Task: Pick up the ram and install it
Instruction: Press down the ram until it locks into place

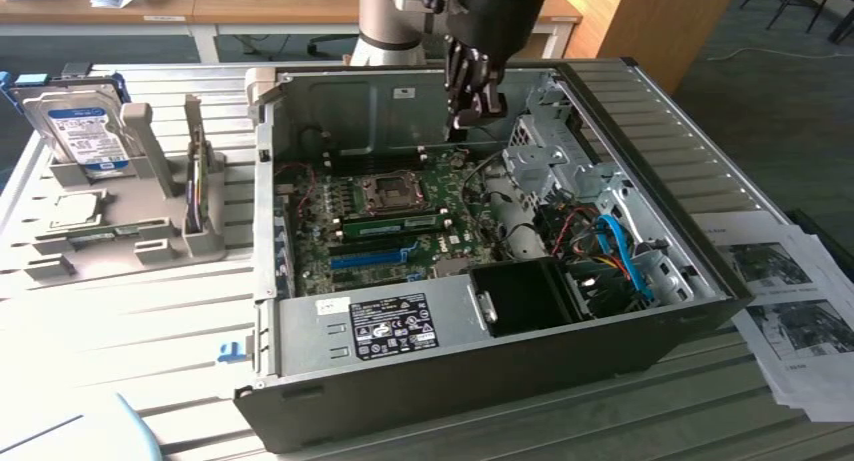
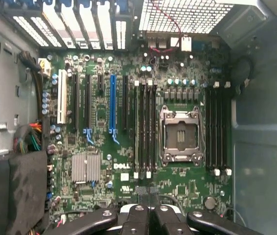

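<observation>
Exterior view gives me the pale slatted desk carrying the open grey metal computer case, with its green motherboard lying flat inside. My black end effector hangs above the board, well clear of the case's far wall. It is clenched, and I see nothing between its fingers from either camera.

The ram, a long thin green circuit-board stick with dark chips, sits below the end effector and off toward the exterior view's left. It stands in a slot just beside the square metal processor socket. It looks seated, but I cannot tell whether the clips at its ends have caught.

My main worry is that one end is riding high. An off-centre push from clenched fingers could then cock the stick in its slot or flex the board. Coming straight down, I could also clip the small components that the wrist view shows beneath the end effector. The far wall leaves room for some swing.
</observation>
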Action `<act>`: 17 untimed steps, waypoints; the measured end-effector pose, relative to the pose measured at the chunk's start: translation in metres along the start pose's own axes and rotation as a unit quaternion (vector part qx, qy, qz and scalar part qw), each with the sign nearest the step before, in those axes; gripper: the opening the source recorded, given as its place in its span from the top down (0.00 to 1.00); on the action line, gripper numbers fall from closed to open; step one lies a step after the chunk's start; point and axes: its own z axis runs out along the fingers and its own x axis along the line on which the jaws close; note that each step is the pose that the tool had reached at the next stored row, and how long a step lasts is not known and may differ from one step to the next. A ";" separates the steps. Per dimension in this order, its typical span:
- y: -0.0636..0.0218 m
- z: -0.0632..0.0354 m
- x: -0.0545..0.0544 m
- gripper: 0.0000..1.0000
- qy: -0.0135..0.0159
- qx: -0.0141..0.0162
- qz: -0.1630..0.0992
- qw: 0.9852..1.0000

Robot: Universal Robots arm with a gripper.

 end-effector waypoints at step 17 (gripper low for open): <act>-0.0095 0.0032 0.000 0.91 -0.001 0.000 0.000 1.000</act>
